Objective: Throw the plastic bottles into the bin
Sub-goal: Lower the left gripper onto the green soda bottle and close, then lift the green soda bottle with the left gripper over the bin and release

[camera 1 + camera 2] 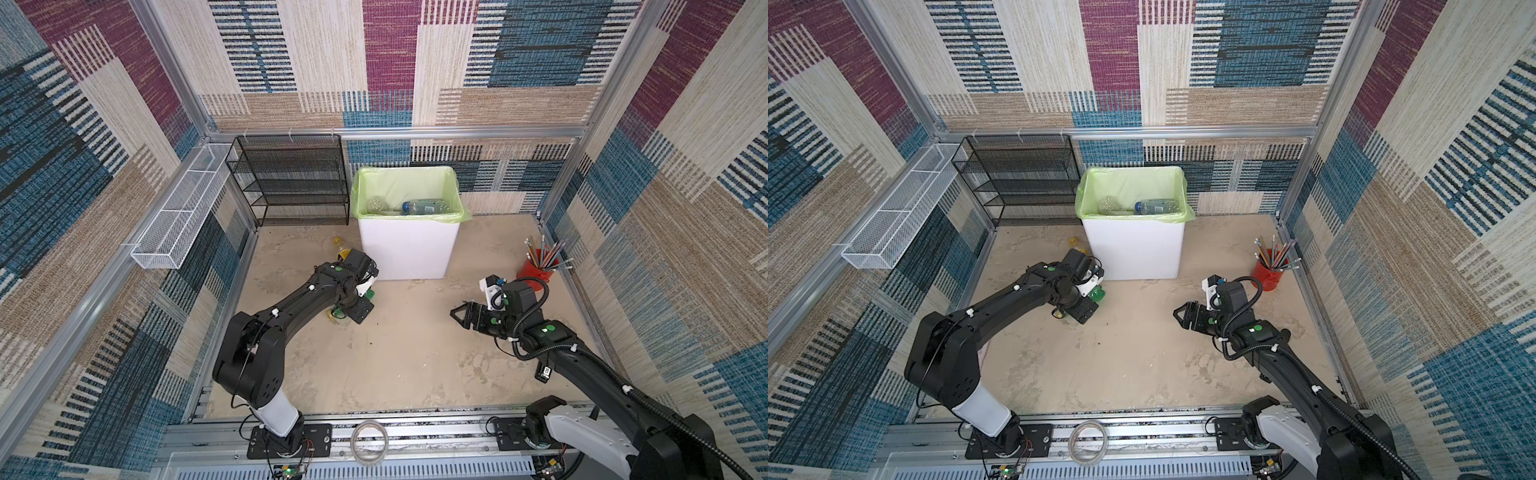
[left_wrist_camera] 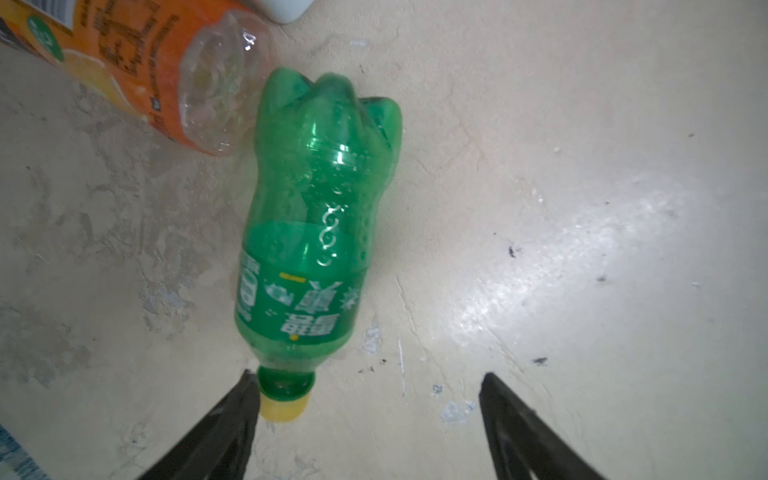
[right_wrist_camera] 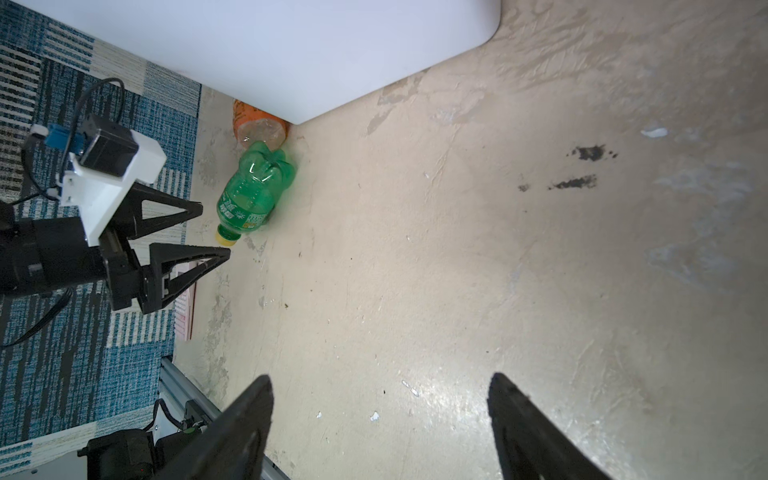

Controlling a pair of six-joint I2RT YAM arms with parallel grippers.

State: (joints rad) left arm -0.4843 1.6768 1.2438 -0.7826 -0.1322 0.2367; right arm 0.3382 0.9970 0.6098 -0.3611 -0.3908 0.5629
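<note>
Beige floor (image 2: 540, 208): left hand (image 2: 368, 376) low, spread empty beside green bottle (image 2: 316, 216); right hand (image 3: 380, 377) hovers likewise.

lab test cell: aluminium frame (image 1: 415, 133), carpet walls (image 1: 324, 50)

Left end effector (image 2: 368, 374) spread, right one (image 3: 381, 375) spread

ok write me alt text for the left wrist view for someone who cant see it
A green plastic bottle lies on its side on the beige floor, its yellow cap close by one fingertip of the open left gripper, which holds nothing. An orange-labelled clear bottle lies by the green bottle's base, and a corner of the white bin shows.
</note>
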